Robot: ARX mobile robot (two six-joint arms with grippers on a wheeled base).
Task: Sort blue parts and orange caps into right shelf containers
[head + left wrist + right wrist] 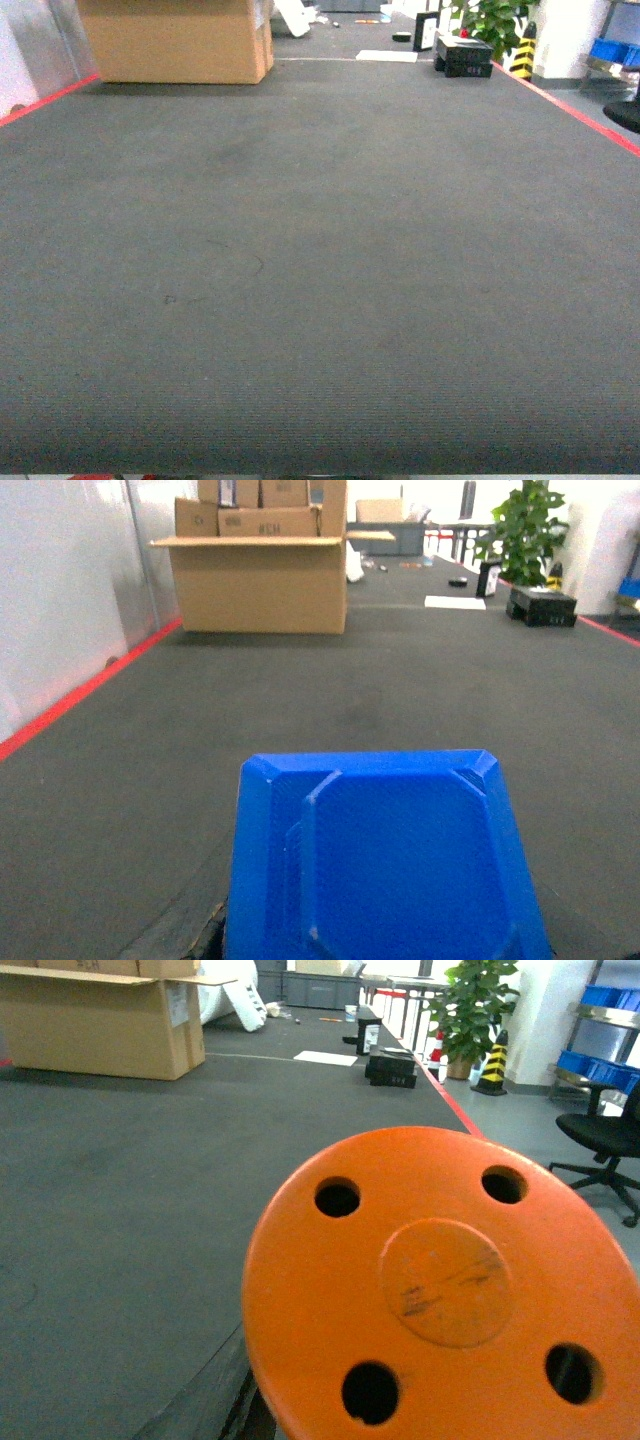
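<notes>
A blue part [385,865], a flat moulded plastic piece with bevelled corners, fills the lower left wrist view and hangs above the carpet. It covers my left gripper's fingers, which are shut on it. An orange cap [450,1290], a round disc with several holes, fills the lower right wrist view in the same way, with my right gripper shut on it and hidden behind it. Bright-blue right shelf containers [598,1062] sit on a metal rack far right, also seen as blue crates [612,50]. Neither gripper shows in the head view.
Grey carpet [320,280] stretches ahead, edged by red floor tape [570,105]. A large cardboard box [175,40] stands far left. Black cases [463,55], a potted plant [470,1005], a striped cone [490,1060] and a black office chair [600,1145] are on the right.
</notes>
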